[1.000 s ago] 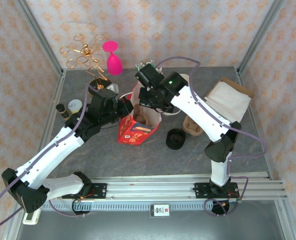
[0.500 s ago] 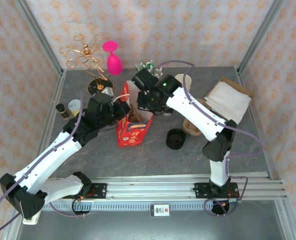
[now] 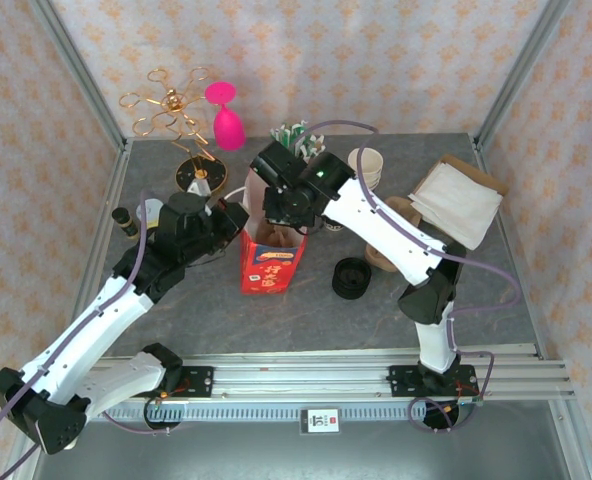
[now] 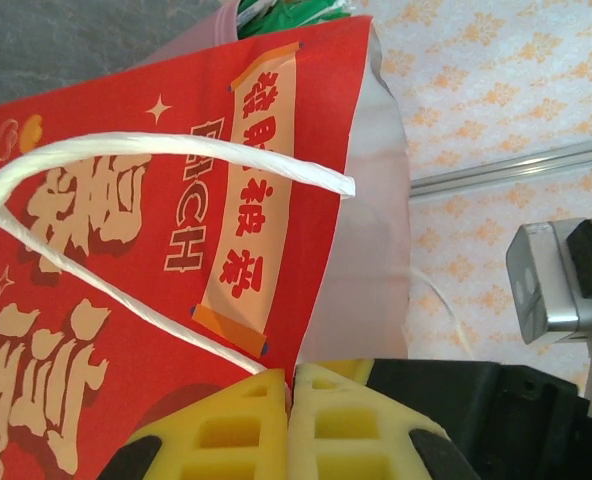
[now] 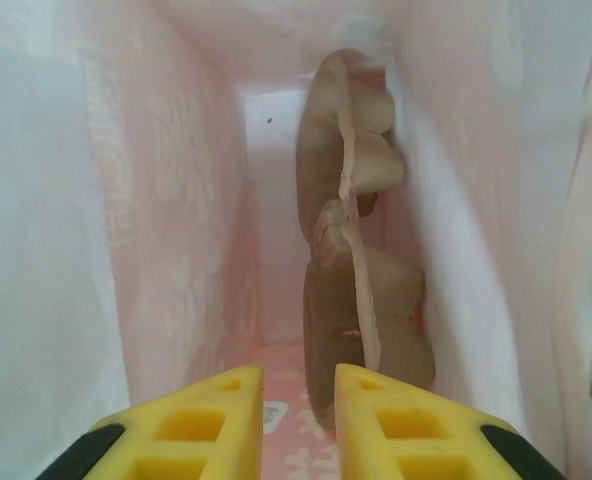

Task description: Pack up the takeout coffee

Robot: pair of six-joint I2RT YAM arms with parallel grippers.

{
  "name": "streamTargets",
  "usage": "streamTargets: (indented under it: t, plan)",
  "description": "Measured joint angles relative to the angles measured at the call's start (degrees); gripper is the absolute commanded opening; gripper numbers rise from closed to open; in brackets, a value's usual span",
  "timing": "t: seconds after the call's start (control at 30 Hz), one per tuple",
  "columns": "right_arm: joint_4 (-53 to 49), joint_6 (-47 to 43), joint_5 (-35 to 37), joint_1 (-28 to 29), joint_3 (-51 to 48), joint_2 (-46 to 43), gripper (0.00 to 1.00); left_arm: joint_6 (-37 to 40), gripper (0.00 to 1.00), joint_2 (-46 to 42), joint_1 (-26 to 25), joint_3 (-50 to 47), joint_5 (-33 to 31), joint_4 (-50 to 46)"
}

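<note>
Bottle: small dark bottle with black cap, upright at the left edge of the grey table [image 3: 306, 315], outside the bag, just beside a round cream container [image 3: 149, 210].
Bag: red paper bag with white twine handles [image 3: 268, 262], upright mid-table, mouth open.
Inside bag: brown moulded-pulp cup carrier [image 5: 361, 260], standing on edge against 1 wall.
Left gripper [image 4: 291, 385]: fingertips pressed together, pinching the bag's rim.
Right gripper [image 5: 298, 400]: at the bag's mouth, 2 fingers slightly apart, nothing between them.
Nearby: pile of black lids [image 3: 351, 278], right of the bag.

Left hand [image 4: 292, 382] on red bag [image 4: 106, 300] edge
</note>
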Motion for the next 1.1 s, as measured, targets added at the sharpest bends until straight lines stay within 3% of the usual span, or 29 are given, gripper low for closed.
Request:
streamTargets:
  t: [0.4, 0.87, 1.1]
  plan:
    - [-0.07, -0.02, 0.26, 1.33, 0.0, 2.84, 0.25, -2.1, 0.0, -2.73, 1.97, -4.37, 1.53, 2.51]
    - [-0.07, -0.48, 0.44, 1.64, 0.24, 2.89, 0.3, 2.4, 0.3, -0.9, 1.97, -1.7, 1.05, -2.16]
    - [0.04, -0.7, 0.37, 1.75, 0.76, 2.89, 0.34, 4.66, 0.38, -0.22, 1.97, 0.61, -0.68, -5.84]
